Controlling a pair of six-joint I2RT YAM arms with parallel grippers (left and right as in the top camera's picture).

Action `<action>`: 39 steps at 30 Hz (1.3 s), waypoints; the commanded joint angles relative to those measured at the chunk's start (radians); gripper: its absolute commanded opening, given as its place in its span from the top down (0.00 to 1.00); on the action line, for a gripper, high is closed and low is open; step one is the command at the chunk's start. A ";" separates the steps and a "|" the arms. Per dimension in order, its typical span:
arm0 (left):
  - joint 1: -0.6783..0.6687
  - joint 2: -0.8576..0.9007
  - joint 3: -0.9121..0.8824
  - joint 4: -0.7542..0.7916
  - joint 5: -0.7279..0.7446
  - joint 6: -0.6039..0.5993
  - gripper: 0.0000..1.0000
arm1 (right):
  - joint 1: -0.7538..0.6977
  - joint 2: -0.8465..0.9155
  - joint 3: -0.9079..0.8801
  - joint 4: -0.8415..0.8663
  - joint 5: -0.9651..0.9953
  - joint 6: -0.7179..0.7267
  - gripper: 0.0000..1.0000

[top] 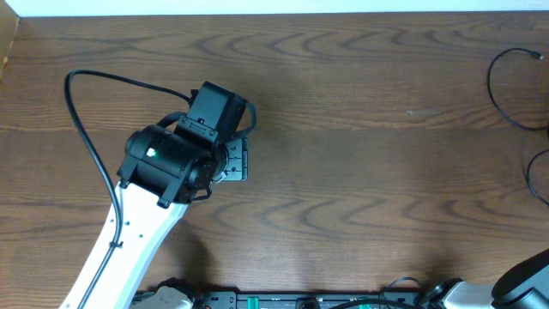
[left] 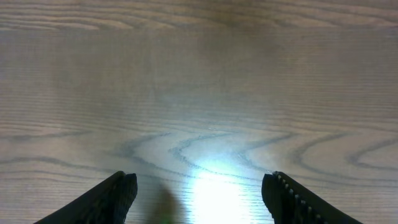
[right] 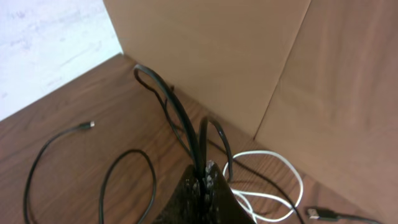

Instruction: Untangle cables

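1. Left arm [top: 129, 236], closest to the overhead camera, reaches in from the near edge over the left half of the wooden table [top: 369, 172], the largest thing in view. Its thick black lead [top: 75, 112] arches out toward the left edge.
2. Cardboard panels [right: 205, 56] stand upright along the table's edge in the right wrist view and meet at a vertical seam.
3. Right arm [top: 525, 276] shows only as a grey-and-black piece at the near right corner.
4. Thin black loops of the cables [top: 491, 84] lie at the right edge toward the far right corner, well apart from the left arm. In the right wrist view:
   - a black cable [right: 186, 121] rises in a tall loop in front of the cardboard;
   - a white cable [right: 295, 171] curls on the table near the foot of the panels;
   - a loose black strand [right: 46, 148] lies further left and ends in a small plug [right: 91, 125].
5. Left gripper [left: 200, 186] hangs over bare wood with its jaws spread wide and nothing between them.
6. Right gripper [right: 202, 174] is closed tight, pinching the black cable at its tips.
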 commanded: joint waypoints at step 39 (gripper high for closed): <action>0.000 0.011 -0.002 -0.033 0.032 0.013 0.29 | 0.198 0.080 0.014 -0.315 -0.457 -0.092 0.01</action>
